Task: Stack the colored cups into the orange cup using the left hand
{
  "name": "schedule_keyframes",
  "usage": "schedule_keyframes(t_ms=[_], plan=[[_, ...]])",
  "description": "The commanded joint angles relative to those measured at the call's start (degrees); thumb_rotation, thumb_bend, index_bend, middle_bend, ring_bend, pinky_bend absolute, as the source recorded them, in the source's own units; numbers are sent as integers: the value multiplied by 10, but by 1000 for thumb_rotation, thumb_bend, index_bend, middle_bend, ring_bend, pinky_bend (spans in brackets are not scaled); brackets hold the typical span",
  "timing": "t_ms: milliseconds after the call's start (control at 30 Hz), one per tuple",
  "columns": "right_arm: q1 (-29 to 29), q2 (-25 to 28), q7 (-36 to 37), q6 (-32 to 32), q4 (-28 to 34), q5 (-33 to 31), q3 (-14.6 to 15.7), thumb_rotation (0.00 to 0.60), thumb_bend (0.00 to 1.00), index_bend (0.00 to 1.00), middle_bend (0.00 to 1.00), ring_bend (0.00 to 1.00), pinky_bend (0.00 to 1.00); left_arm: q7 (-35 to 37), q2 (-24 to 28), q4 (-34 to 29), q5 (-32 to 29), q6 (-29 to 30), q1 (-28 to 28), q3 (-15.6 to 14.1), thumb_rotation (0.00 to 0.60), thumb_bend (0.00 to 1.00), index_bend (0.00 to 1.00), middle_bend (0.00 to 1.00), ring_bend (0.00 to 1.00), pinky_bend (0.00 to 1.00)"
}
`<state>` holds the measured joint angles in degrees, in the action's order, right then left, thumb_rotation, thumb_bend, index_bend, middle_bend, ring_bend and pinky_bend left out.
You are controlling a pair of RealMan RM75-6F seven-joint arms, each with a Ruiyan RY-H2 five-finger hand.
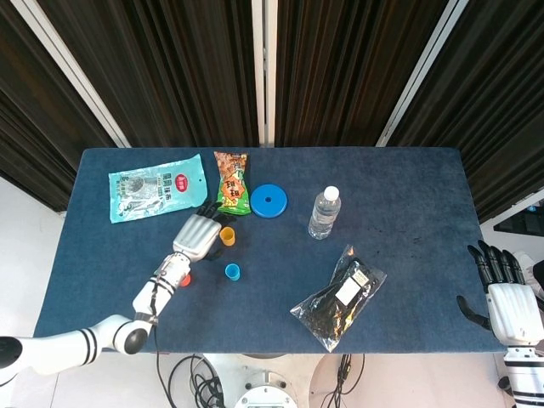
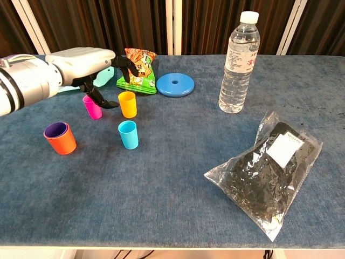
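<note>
The orange cup (image 2: pixel 60 138) stands at the near left with a purple cup (image 2: pixel 55 129) nested in it. A pink cup (image 2: pixel 91 107), a yellow cup (image 2: pixel 128 104) and a blue cup (image 2: pixel 128 134) stand upright and apart from each other. My left hand (image 2: pixel 86 62) hovers over the pink cup with its fingers apart and holds nothing. Its thumb reaches down between the pink and yellow cups. In the head view, the left hand (image 1: pixel 197 231) hides the pink cup and sits beside the yellow cup (image 1: pixel 227 235). My right hand (image 1: pixel 512 299) hangs open off the table's right edge.
A water bottle (image 2: pixel 239 62) stands at the back right. A blue disc (image 2: pixel 175 84), a green snack bag (image 2: pixel 138 71) and a teal packet (image 1: pixel 158 187) lie behind the cups. A black bag in clear plastic (image 2: pixel 267 175) lies at the near right.
</note>
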<state>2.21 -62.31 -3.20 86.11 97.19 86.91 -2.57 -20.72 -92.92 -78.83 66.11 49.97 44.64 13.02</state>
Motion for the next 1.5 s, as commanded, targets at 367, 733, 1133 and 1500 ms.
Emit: schedule_keyframes(t_ms=[367,733,1133,1500], plan=[[1,4,11,-10,-6,-13,-3,600,236,0,0,0,0,-6,-34,66,-42,-18,20,-10,600,260,320,308,32,45],[5,2,11,-22,-12,-24,-4,600,236,0,0,0,0,15,-54,98,-34,-17,31,-12,600,267,366,365,44,45],[8,0,11,-29,-15,-31,-6,600,237,0,0,0,0,47,-68,120,-19,2,30,-8,600,285,501,450,100,48],[6,8,6,-17,-4,-23,-7,600,236,0,0,0,0,23,12,-36,-18,62,3,5,600,285,513,464,105,48]])
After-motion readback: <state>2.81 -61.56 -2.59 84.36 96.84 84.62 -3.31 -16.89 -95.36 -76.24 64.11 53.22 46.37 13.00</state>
